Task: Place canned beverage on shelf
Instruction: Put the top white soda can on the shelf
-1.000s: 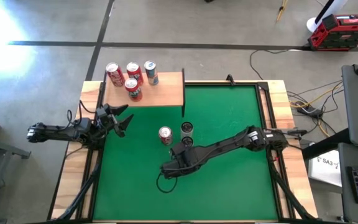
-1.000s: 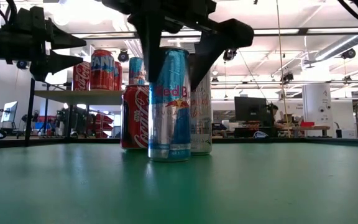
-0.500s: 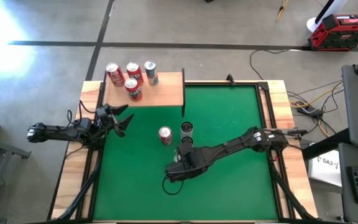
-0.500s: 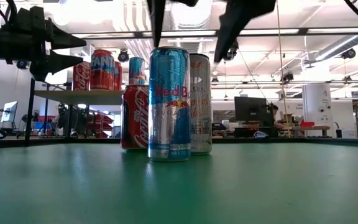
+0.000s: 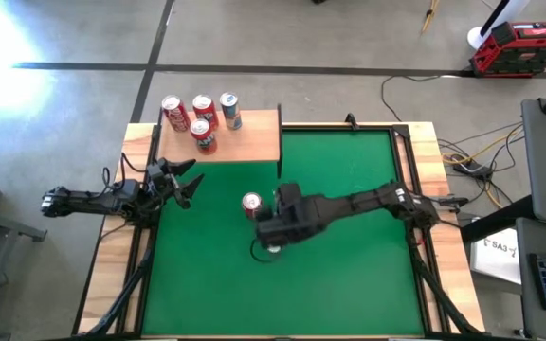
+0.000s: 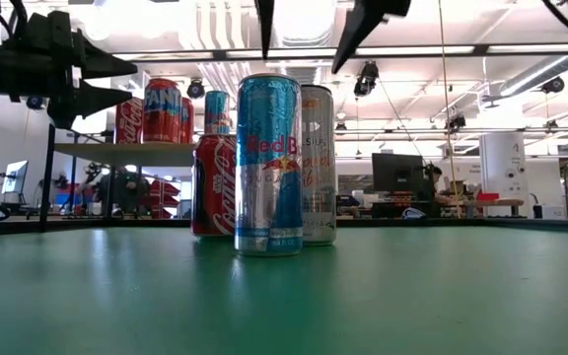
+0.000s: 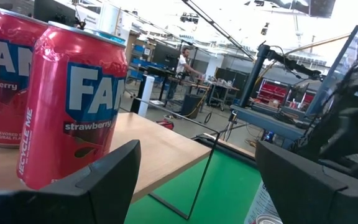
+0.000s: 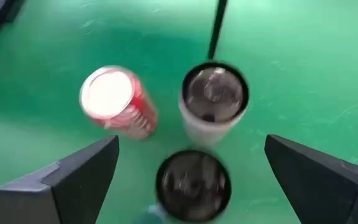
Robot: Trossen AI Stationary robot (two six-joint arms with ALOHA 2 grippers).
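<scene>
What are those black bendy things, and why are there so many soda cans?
The black things are two robot arms with pinching fingers, at a table with a green mat. One picture looks down from above, one peeks across the table, and two come from cameras on the wrists. The robot puts cans onto the small wooden shelf, where four cans stand. Three cans wait on the mat. The right gripper hangs open above them, holding nothing. The left gripper waits open beside the shelf, also holding nothing.
</scene>
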